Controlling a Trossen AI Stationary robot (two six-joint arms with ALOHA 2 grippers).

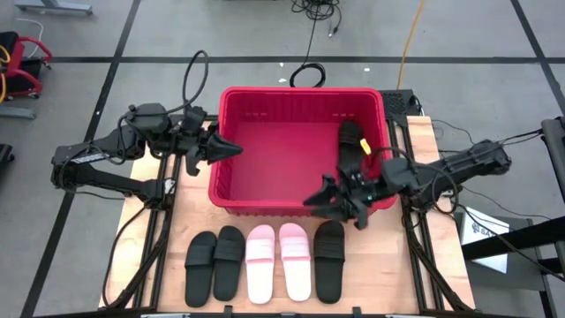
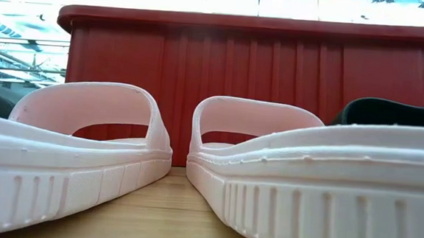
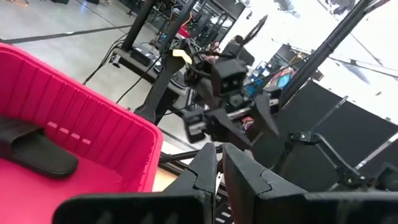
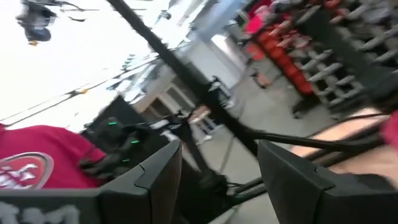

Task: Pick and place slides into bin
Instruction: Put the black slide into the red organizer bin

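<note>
One black slide (image 1: 350,140) is seen inside the red bin (image 1: 238,110), at its right side. Five slides (image 1: 265,261) are lined up below it. The right gripper (image 1: 320,198), fingers spread and empty, is held over the bin's lower rim; the left gripper (image 1: 231,148), fingers pressed together, at its left wall. No legible writing is seen.

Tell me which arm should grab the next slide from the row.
Right, probably. Its tool hangs open at the bin's near wall, just above the black slide; the left tool sits farther back.

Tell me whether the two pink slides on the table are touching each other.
Apart. In the low view a strip of bare wooden table shows between the left pink slide and the right pink slide.
</note>
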